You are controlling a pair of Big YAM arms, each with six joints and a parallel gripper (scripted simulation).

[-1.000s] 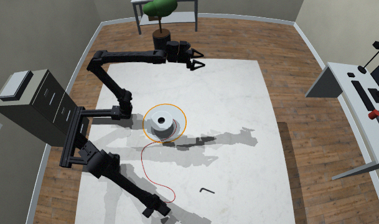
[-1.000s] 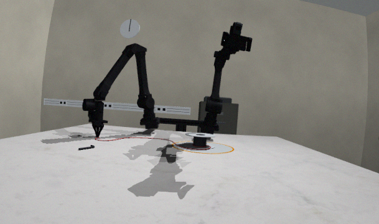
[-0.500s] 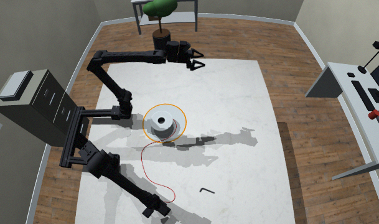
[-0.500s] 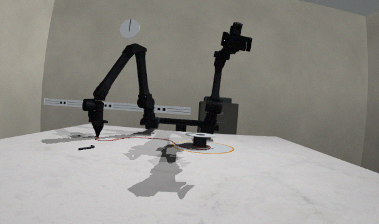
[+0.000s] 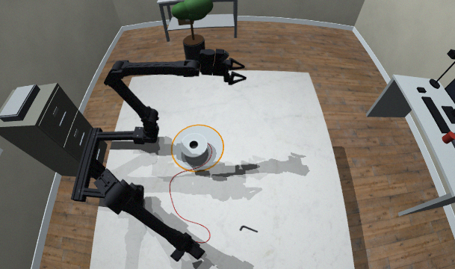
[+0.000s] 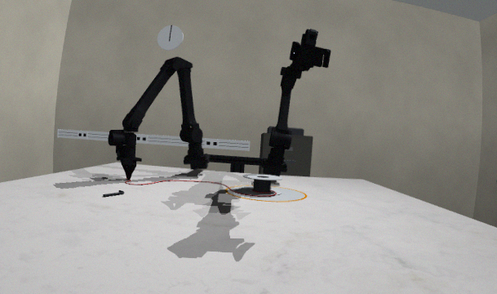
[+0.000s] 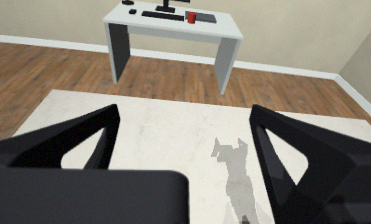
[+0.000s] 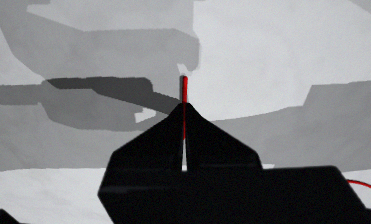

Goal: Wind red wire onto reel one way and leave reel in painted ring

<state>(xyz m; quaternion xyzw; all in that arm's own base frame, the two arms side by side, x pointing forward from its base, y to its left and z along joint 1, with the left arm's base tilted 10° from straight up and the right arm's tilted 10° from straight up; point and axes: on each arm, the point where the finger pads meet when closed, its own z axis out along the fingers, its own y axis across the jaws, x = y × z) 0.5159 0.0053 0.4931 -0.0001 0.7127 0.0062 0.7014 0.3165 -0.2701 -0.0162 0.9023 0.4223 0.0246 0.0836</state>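
On the white table, the reel lies left of centre in the top view, inside the painted ring. The right gripper pinches the red wire near its end; the left gapes wide. Lift gently, then circle the hub one way, keeping slack modest.

Smooth, pale marble-like tabletop; brown wood-plank floor; matt black plastic-looking fingers.
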